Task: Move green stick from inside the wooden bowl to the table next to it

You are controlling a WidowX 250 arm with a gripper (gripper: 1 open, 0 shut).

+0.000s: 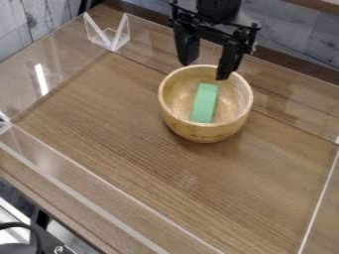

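A: Nearest, bare brown table (159,189); beyond, wooden bowl (169,111) with green stick (207,102) lying inside

B: Farthest, black gripper (208,64) above bowl's far rim, jaws wide, empty. Pre-grasp; next: lower, straddle stick, close

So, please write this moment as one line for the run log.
end effector: open, above bowl's far rim | green stick: inside wooden bowl, not gripped | table: stick not placed yet

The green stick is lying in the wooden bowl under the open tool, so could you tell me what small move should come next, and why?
Probably a short descent straight down. The tool hangs open above the bowl's far rim, holding nothing, and the green stick lies flat inside, so lowering the fingers around the stick would likely set up the grasp.
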